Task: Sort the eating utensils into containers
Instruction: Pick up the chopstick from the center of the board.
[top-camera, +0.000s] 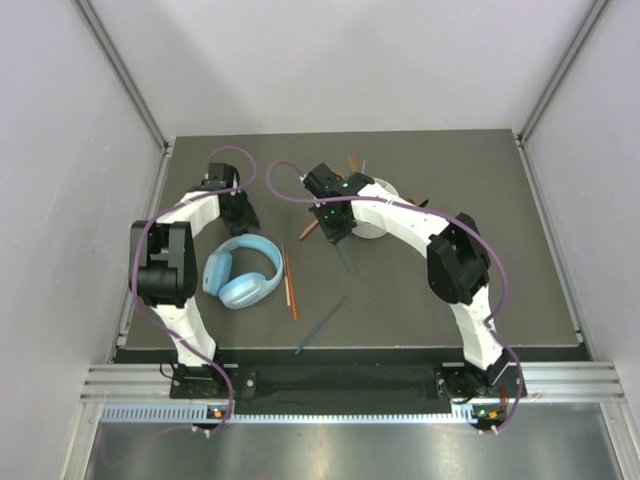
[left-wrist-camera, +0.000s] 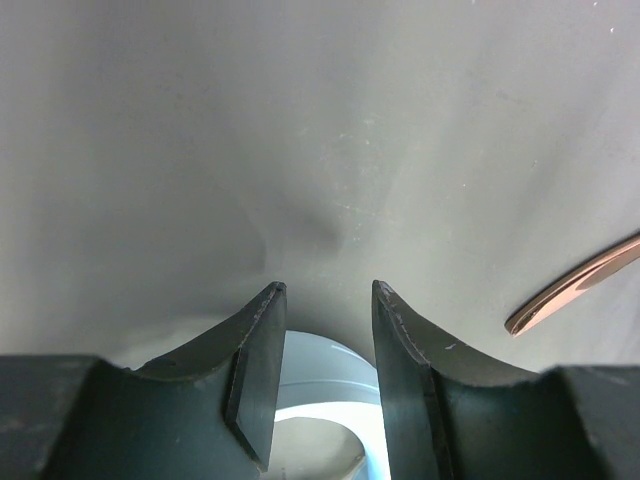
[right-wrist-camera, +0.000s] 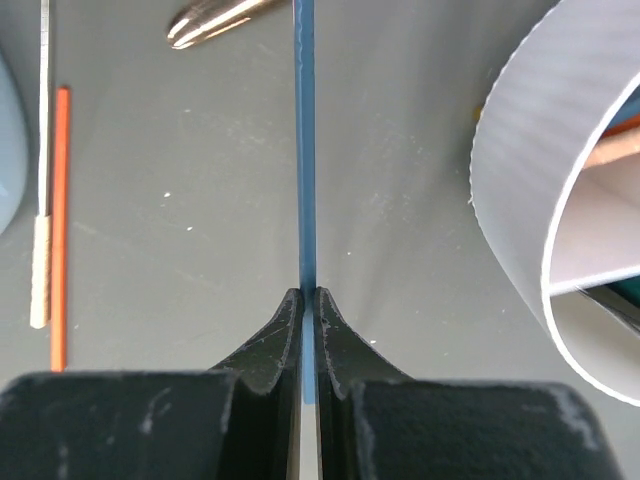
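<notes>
teal chopstick (right-wrist-camera: 305, 150) sits pinched between the right fingers (right-wrist-camera: 288, 318), shut on one short stretch of it. the rest runs out ahead above the counter (right-wrist-camera: 420, 200), just beside the white holder (right-wrist-camera: 530, 170). with so little held, it could swivel or slip, and the free tip may catch the holder's rim. the right arm reaches forward, elbow bent, wrist turned down. the left fingers (left-wrist-camera: 258, 350) hang parted and empty above the headphones (left-wrist-camera: 320, 400).

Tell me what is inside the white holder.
In the right wrist view the white holder shows an inner divider, a tan-orange handle and something dark teal. The rest is out of frame; from above the right arm covers most of it.
</notes>
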